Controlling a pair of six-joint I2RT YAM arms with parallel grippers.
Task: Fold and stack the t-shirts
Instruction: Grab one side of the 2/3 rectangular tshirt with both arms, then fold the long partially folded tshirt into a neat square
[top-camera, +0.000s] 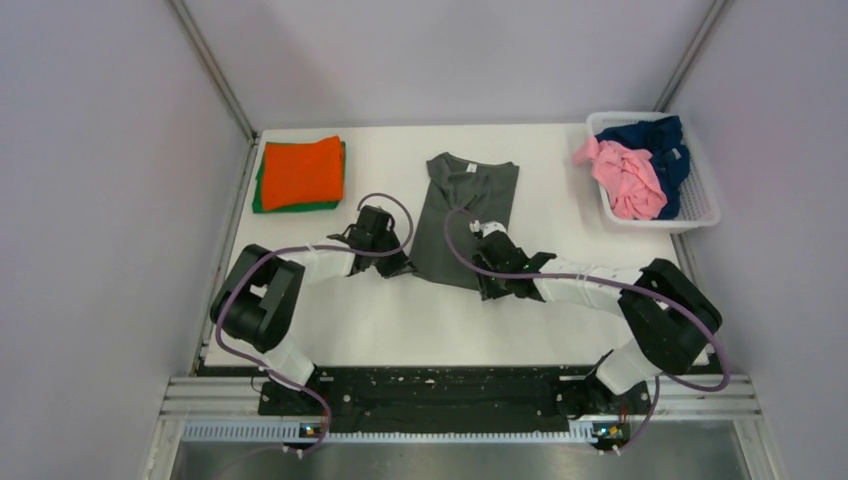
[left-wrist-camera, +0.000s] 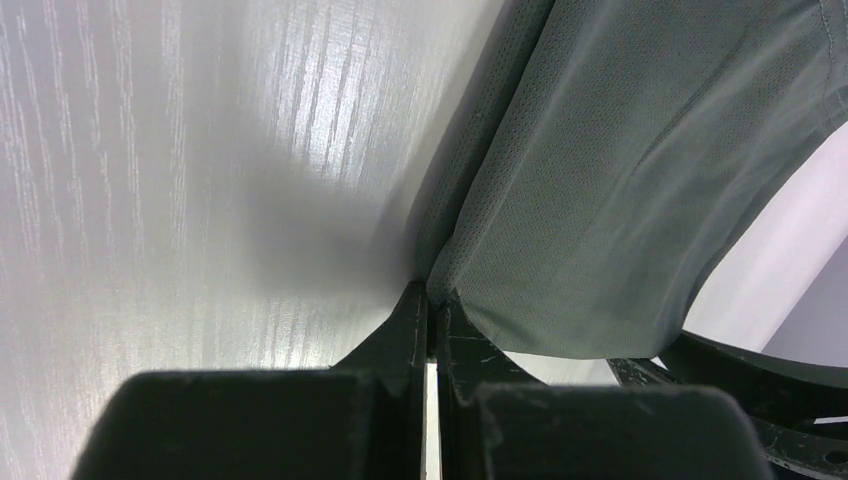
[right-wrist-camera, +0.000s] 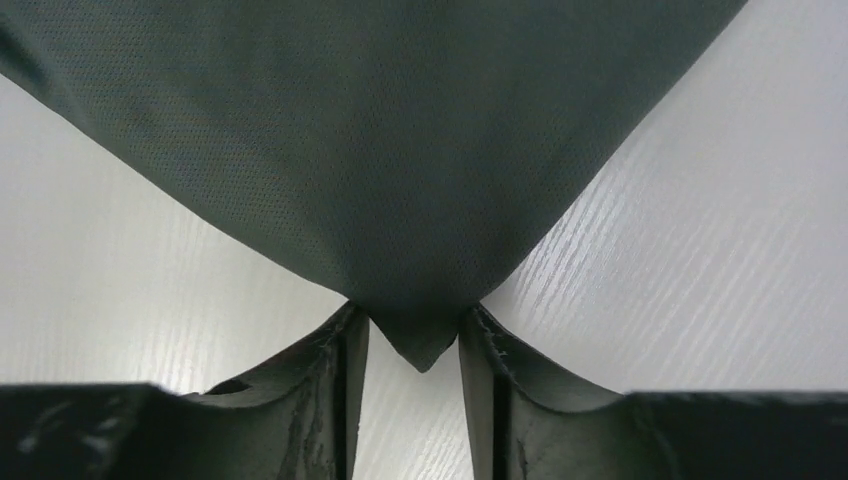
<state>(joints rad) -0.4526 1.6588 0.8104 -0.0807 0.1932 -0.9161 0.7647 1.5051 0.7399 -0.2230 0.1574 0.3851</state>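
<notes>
Green t-shirt (top-camera: 259, 197), left of dark grey t-shirt (top-camera: 470, 205): lying mostly under orange t-shirt (top-camera: 302, 170), only edges showing. Navy t-shirt (top-camera: 655, 132), far right of it: partly lying behind pink t-shirt (top-camera: 628, 178). Grey shirt's near corners hiding under left gripper (top-camera: 404, 265) and right gripper (top-camera: 492, 283). Wrist views: its cloth running off frame edges. Neck label (top-camera: 466, 170) showing too small to read.

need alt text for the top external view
Two robot arms reach over a white table, the left hand pinching one near corner of a dark grey t-shirt and the right hand closing on the other. A folded orange t-shirt on a green t-shirt lies far left; a white basket far right holds a pink t-shirt and a navy t-shirt.
</notes>
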